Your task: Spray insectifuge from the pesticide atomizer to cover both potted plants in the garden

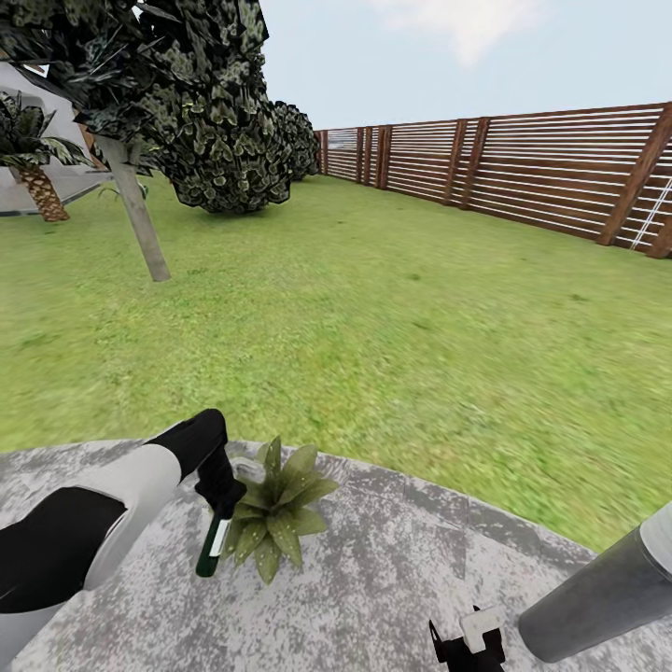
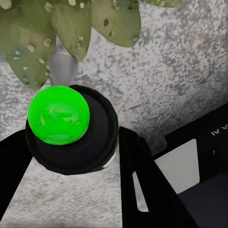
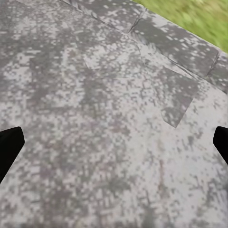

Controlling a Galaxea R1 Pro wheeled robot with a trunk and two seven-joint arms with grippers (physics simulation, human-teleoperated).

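Atomizer [image 1: 213,546]: head view – a thin dark-green bottle with a pale label, hanging tilted from the left gripper [image 1: 220,495], just beside the plant [image 1: 275,511] on that plant's left and over the patio [image 1: 373,579].
Left arm [image 1: 103,513]: head view – white and black, reaching in from the lower left edge.
Plant: head view – a low rosette of pointed green leaves flecked with pale spots, standing on the patio near its edge with the lawn [image 1: 373,317].
Right gripper [image 1: 467,644]: head view – a black part with a white block at the bottom edge (how its fingers stand cannot be told from this view).
Surroundings: head view – grey post [image 1: 607,588] at lower right, brown slatted fence [image 1: 523,168] along the far right, dark bush [image 1: 224,140] and a thin trunk [image 1: 140,219] at upper left, a palm [image 1: 37,159] at far left.
Left grip: left wrist view – black fingers [image 2: 142,185] closed on either side of the atomizer [image 2: 71,130], seen end-on as a black round body with a bright green ball on it.
Leaves: left wrist view – spotted plant [image 2: 71,23] leaves just beyond the bottle, grey patio [image 2: 180,66] beneath.
Right grip: right wrist view – two black fingertips [image 3: 9,147] far apart at opposite edges, nothing between them, over speckled patio [image 3: 104,123] stone, with a strip of lawn [image 3: 194,19] in one corner.
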